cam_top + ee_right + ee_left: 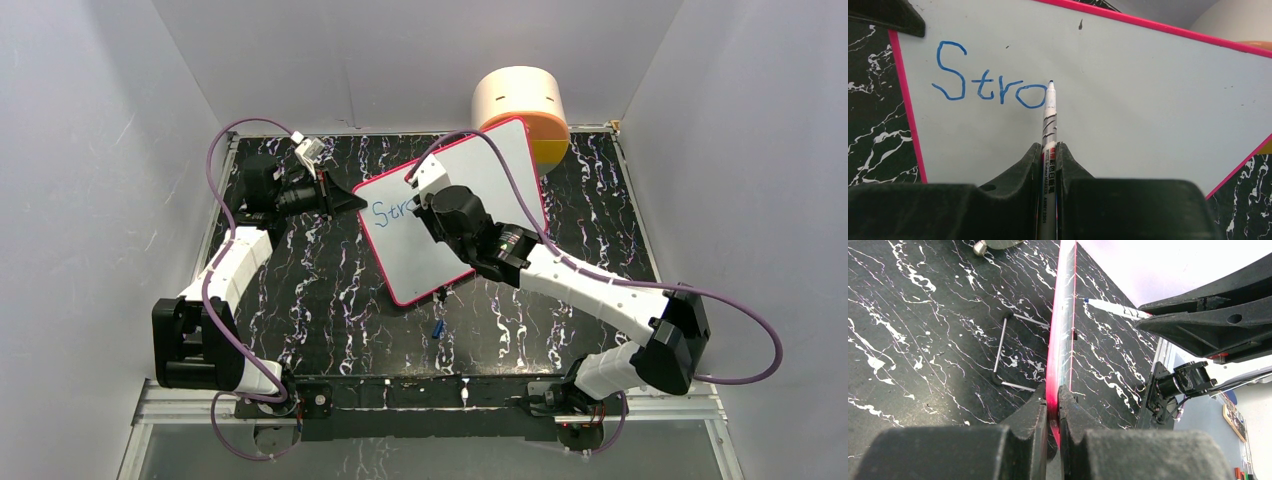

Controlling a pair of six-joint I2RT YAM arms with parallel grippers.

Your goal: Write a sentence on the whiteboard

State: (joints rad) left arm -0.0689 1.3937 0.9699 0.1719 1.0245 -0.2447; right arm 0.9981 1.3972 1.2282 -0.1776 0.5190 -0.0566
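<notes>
Between the jaws of the right pincer (1049, 150), which are clamped on its barrel, lies the marker (1050, 122). It runs straight out ahead along the pincer's own line, probably so that wrist moves carry directly to the tip. Just past that blue tip is the board (1148, 100), with its white face turned toward the pincer. The sentence (983, 89) sits to the left of the tip and so far reads "Stro" in blue. The tip is poised at the upper right of the "o", where I judge the next letter should start. From the left wrist the tip seems a hair off the face, but I cannot tell for certain. Most of the writing is not yet done. Across from it, the left pincer (1053, 401) is closed on the board's pink rim. The edge runs away between its jaws, likely to brace the board against the push of the strokes. Left of that rim, farther out, a wire stand (1002, 349) juts from the board's back over the table (908, 315). Beyond the board's far corner sits a cream and orange tub (520, 105).
</notes>
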